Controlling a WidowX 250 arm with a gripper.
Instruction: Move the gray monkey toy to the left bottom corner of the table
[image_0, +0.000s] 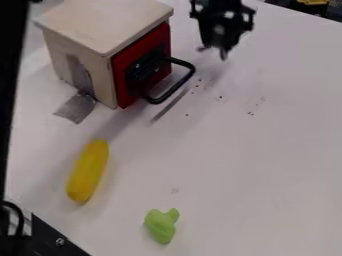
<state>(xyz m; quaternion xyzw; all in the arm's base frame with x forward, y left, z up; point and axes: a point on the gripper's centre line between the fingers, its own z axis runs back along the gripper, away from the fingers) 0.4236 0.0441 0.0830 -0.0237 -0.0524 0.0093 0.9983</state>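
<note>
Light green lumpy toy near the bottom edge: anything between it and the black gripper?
Nothing visible between toy and gripper. Closest: the black handle on the red front of the pale wooden box, just left of that line in view.

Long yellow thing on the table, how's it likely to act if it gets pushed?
The yellow thing may roll if pushed sideways, given its long, rounded shape. It already lies lengthwise on the table, so tipping over seems unlikely.

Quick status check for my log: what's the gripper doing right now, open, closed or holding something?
Gripper: up near the top edge of the view; whether it is open or closed cannot be told.
</note>
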